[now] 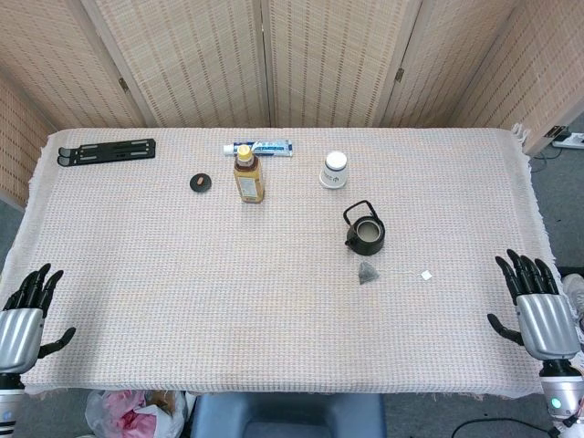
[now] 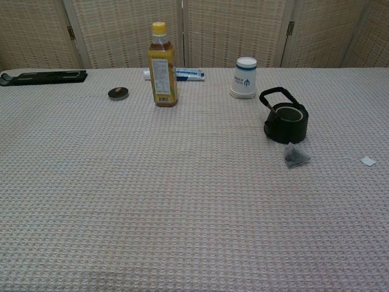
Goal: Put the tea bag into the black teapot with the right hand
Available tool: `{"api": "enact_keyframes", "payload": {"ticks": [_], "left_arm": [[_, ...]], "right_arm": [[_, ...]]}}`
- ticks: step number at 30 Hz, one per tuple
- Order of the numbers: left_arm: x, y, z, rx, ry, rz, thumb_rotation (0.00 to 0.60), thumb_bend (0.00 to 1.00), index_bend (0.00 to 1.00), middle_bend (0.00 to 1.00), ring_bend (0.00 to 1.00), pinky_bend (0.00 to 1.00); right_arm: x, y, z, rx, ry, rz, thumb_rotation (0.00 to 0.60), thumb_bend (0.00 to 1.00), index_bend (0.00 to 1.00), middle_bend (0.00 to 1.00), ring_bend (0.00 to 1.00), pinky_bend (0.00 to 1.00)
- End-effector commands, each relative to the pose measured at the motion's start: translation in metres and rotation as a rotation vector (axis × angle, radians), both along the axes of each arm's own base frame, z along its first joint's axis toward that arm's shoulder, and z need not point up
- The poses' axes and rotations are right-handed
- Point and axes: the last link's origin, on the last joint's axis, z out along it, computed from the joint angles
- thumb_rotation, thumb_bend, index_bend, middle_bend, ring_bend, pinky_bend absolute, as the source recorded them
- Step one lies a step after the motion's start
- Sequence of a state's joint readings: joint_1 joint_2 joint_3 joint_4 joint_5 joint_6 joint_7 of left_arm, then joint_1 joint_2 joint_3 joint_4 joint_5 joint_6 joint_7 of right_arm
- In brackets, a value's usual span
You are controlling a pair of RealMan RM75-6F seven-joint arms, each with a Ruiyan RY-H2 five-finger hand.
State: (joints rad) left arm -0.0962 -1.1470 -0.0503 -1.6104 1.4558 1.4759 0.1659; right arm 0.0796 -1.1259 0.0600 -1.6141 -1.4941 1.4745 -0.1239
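Woven screens behind cloth-covered table (image 1: 182, 301) | tea bag (image 1: 368, 272) beside black teapot (image 1: 365, 232) | right hand (image 1: 537, 306) empty, fingers spread

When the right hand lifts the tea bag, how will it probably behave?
The tea bag looks small and soft, so it is probably very light and may crumple under the fingers. Its paper tag lies apart on the cloth, joined by a faint string, so it will likely dangle. The black teapot has no lid on.
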Motion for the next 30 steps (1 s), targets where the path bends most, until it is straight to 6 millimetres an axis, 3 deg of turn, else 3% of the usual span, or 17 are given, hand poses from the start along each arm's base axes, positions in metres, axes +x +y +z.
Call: {"api": "enact_keyframes", "payload": {"ticks": [1, 9, 15, 18, 21, 23, 30], "left_arm": [[0.0, 0.0, 0.0, 0.002, -0.002, 0.005, 0.6, 0.26, 0.0, 0.0, 0.03, 0.25], [0.005, -0.003, -0.001, -0.002, -0.006, -0.02, 0.6, 0.26, 0.0, 0.0, 0.03, 0.25], [0.003, -0.002, 0.0, -0.002, -0.009, -0.016, 0.6, 0.26, 0.0, 0.0, 0.03, 0.25], [0.003, -0.001, 0.001, 0.005, -0.02, -0.013, 0.6, 0.26, 0.0, 0.0, 0.03, 0.25], [0.004, -0.001, 0.001, 0.011, -0.026, -0.018, 0.6, 0.26, 0.0, 0.0, 0.03, 0.25], [0.004, -0.003, 0.001, 0.01, -0.025, -0.019, 0.6, 0.26, 0.0, 0.0, 0.03, 0.25], [0.003, -0.001, 0.003, 0.016, -0.034, -0.01, 0.6, 0.26, 0.0, 0.0, 0.03, 0.25]], "right_arm": [[0.0, 0.0, 0.0, 0.0, 0.0, 0.0, 0.6, 0.16, 0.01, 0.0, 0.0, 0.0], [-0.001, 0.002, 0.0, 0.016, 0.003, -0.002, 0.6, 0.16, 0.01, 0.0, 0.0, 0.0], [-0.01, -0.023, -0.007, 0.077, 0.065, 0.0, 0.6, 0.25, 0.02, 0.0, 0.0, 0.0], [-0.01, -0.035, -0.016, 0.133, 0.083, 0.04, 0.6, 0.28, 0.15, 0.0, 0.0, 0.0], [-0.014, -0.046, -0.024, 0.184, 0.08, 0.036, 0.6, 0.3, 0.34, 0.0, 0.0, 0.0], [-0.016, -0.053, -0.028, 0.202, 0.073, 0.03, 0.6, 0.3, 0.4, 0.0, 0.0, 0.0], [-0.024, -0.078, -0.046, 0.275, 0.068, -0.019, 0.6, 0.3, 0.43, 0.0, 0.0, 0.0]]}}
